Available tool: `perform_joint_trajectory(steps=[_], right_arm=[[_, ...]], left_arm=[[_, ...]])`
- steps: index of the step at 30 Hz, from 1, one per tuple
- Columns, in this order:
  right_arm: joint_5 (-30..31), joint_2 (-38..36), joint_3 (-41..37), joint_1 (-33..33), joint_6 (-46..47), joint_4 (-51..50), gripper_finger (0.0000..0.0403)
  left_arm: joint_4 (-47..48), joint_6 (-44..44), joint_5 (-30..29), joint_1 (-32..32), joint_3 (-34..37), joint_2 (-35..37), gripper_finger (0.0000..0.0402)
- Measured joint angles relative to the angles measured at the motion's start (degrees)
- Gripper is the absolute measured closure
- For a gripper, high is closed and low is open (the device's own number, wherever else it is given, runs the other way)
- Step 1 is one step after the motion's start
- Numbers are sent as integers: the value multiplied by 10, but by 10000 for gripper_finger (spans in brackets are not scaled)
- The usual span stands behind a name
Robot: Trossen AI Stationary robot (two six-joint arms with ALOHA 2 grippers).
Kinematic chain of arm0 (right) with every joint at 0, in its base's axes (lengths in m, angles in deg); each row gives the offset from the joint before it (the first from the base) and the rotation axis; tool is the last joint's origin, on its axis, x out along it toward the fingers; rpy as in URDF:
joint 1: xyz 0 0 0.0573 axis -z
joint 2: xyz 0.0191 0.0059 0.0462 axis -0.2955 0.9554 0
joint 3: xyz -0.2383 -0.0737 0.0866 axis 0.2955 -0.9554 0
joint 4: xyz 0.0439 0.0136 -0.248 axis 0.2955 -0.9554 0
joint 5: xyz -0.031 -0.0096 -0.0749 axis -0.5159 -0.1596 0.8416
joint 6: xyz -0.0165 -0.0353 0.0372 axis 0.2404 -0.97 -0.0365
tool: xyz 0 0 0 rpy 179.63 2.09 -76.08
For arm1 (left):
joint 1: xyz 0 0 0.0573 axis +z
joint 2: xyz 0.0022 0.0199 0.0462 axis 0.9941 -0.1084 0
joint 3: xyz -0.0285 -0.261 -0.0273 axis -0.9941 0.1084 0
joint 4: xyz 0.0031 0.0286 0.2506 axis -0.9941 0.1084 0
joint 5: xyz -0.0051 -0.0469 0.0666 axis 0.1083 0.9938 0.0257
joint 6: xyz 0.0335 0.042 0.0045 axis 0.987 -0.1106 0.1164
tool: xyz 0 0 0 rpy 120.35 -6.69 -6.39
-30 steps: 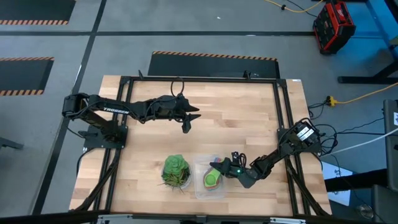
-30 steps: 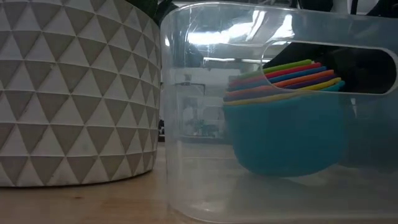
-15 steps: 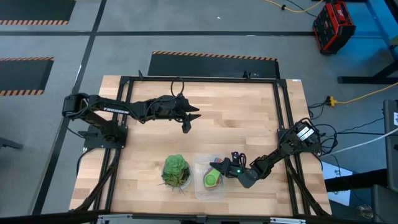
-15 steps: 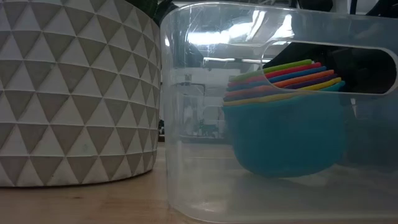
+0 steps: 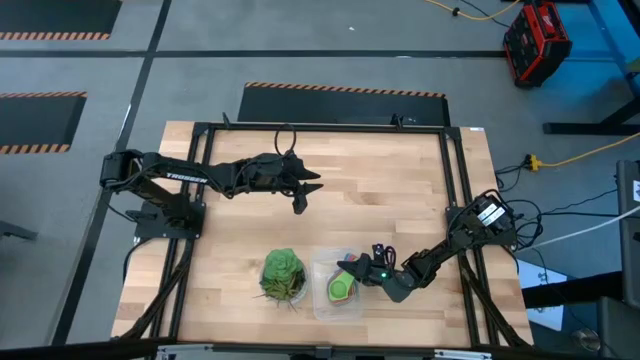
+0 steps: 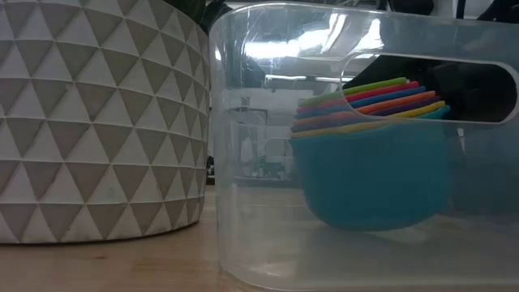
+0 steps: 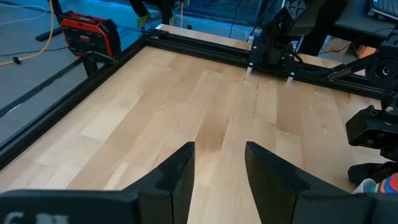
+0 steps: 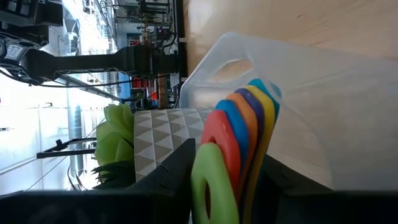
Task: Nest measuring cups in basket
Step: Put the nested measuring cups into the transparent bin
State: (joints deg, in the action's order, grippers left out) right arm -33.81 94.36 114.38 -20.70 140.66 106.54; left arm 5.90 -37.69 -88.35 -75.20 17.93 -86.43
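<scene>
Evidently the right tool (image 5: 352, 268) is clamped on the fanned handles of the measuring cups (image 8: 233, 152), fingers either side of the stack. Bowls sit nested, light blue outermost, low inside the clear basket (image 6: 243, 146) directly beneath the tool; whether they rest on its floor is unclear. Just beyond the basket stands a leafy plant (image 5: 283, 270) in a white patterned pot (image 6: 97, 122). Left tool (image 7: 217, 168) hangs open, empty, well away over bare worktop (image 7: 186, 93).

Judgement: thin plastic scoops, light, stiff, smooth, so the stack may splay or slip. Handles together give the surest hold; release gently.
</scene>
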Motion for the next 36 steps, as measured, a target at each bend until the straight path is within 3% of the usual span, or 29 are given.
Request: perform_joint_trajectory(steps=[7, 18, 36], right_arm=[[0, 0, 0, 2, 0, 0, 283], [4, -3, 2, 2, -13, 10, 191], [98, 0, -5, -27, -34, 3, 191]], left_arm=[[0, 0, 0, 0, 0, 0, 266], [0, 0, 0, 0, 0, 0, 266], [0, 0, 0, 0, 0, 0, 266]])
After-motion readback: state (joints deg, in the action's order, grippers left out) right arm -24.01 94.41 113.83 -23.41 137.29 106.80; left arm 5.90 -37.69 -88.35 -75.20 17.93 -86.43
